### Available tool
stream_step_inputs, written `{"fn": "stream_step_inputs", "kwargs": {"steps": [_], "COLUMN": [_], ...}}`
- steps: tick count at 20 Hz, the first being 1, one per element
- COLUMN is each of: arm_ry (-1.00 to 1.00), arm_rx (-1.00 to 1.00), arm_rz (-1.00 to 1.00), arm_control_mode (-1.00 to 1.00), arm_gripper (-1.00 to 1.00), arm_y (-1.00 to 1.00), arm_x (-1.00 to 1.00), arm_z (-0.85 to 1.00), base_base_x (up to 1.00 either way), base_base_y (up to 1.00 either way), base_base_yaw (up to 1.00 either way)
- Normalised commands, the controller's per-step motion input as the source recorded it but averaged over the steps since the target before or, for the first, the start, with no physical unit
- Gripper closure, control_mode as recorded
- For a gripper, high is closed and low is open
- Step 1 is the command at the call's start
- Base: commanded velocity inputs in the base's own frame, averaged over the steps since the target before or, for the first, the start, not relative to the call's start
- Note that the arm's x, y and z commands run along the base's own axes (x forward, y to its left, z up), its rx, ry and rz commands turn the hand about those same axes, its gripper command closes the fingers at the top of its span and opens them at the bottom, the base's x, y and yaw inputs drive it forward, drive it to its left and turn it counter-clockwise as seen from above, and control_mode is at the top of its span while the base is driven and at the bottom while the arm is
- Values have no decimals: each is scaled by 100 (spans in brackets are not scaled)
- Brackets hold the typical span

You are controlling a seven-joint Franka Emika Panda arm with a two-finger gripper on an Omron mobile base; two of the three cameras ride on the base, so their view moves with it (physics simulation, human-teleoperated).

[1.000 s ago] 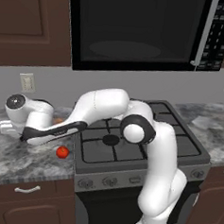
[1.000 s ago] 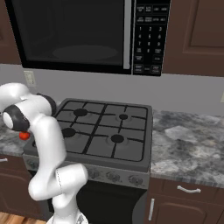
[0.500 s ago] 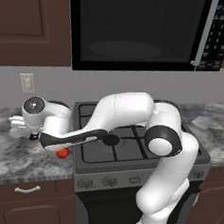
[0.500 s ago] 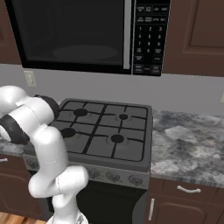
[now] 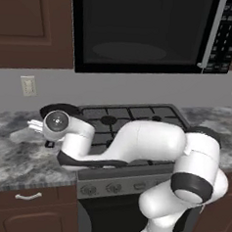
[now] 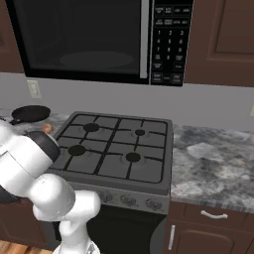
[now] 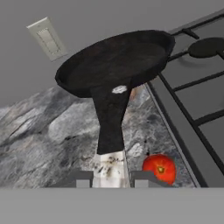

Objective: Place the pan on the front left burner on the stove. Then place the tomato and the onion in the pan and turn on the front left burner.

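Pan — lifted above the counter, handle tip clamped in the hand — arm stretched left.

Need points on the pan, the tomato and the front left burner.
pan (image 7: 116,59): hand view, on the dark inner floor of the bowl.
tomato (image 7: 159,168): hand view, middle of the red skin, by the stem mark.
front left burner (image 6: 77,149): right base view, on the round black cap under the grate.
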Motion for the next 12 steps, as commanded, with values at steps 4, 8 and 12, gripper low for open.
{"fn": "stream_step_inputs", "kwargs": {"steps": [4,8,12], "arm_ry": [2,6,7], "arm_rx": [10,6,0], "arm_rz": [-16,-12,-10], "arm_control_mode": [-100,-100,-100], "arm_gripper": [100,100,100], "arm_y": [-63,-45,-29], "arm_x": [0,0,0], "arm_z": [12,16,4], "base_base_x": [0,0,0], "base_base_y": [0,0,0], "base_base_yaw": [0,0,0]}}
